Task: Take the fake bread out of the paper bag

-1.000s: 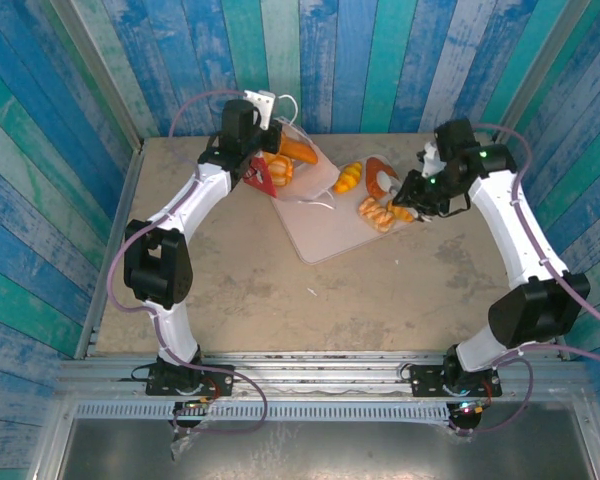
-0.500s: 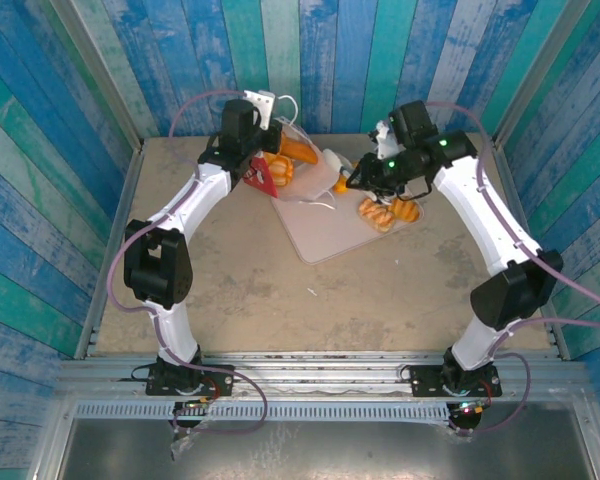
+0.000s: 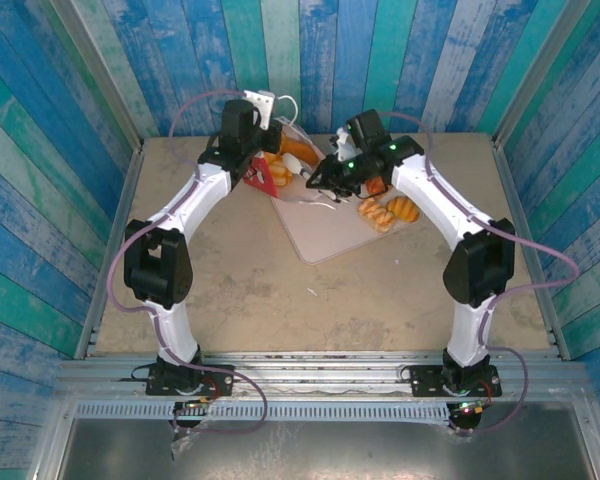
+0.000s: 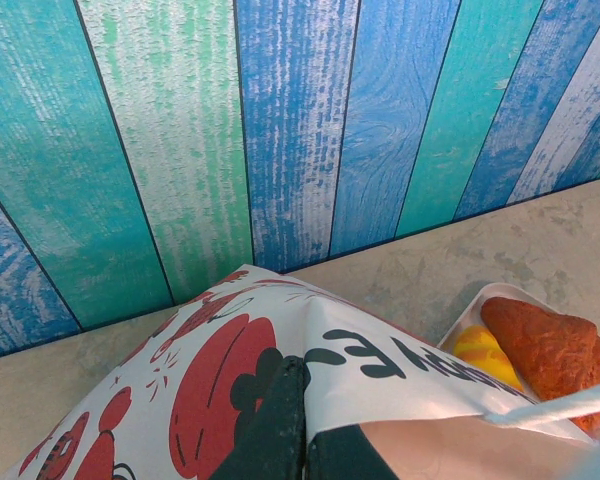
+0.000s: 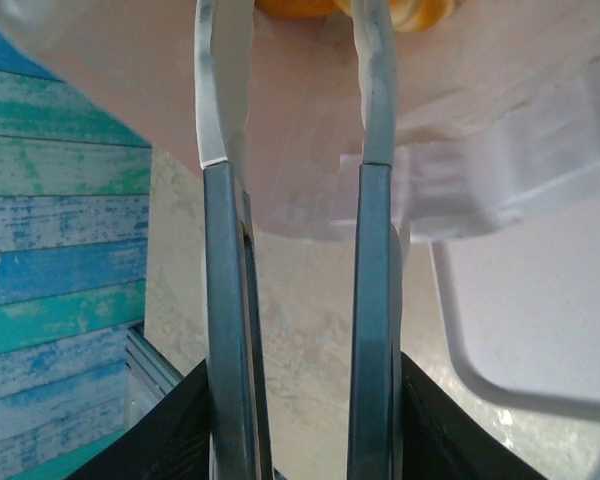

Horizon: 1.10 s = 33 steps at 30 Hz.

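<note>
Left wrist: left tool (image 4: 302, 378) tight on printed paper bag (image 4: 205, 375).

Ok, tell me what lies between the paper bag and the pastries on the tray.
In the top view, the right end effector is moving there, over the tray.

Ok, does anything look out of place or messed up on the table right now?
The paper bag stands upright at the far edge of the table, one wall pinched in the left gripper. The pale tray sits skewed to the table edges. Nothing looks spilled or broken.
</note>
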{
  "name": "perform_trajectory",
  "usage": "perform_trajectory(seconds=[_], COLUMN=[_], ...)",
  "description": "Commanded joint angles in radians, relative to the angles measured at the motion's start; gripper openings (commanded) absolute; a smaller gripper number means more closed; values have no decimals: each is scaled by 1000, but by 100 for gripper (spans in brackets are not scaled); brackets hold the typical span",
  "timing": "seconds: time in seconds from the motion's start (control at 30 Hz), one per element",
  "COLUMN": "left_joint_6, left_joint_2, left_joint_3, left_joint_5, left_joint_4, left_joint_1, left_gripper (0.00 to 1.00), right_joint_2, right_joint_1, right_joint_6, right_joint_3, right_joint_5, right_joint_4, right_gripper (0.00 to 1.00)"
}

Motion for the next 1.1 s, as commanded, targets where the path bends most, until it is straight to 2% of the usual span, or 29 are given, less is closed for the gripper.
perform_trajectory(seconds=[0.0,0.47,1.07], left_joint_6=[-19,-5,-8], left_joint_2=[19,28,31], left_joint_3=[-7,6,0], left_joint_5=[33,31,41], left_joint_4=[-9,-30,-29], left_joint_1=[-5,-4,-4], left_gripper=[0,0,0], right_joint_2=[38,142,230], right_joint_1=[8,13,18], right_joint_6=[51,126,151], right_joint_3=[57,110,183], right_joint_5=[-31,-56,-67], right_joint_4=[89,196,192], right_gripper=[43,46,49])
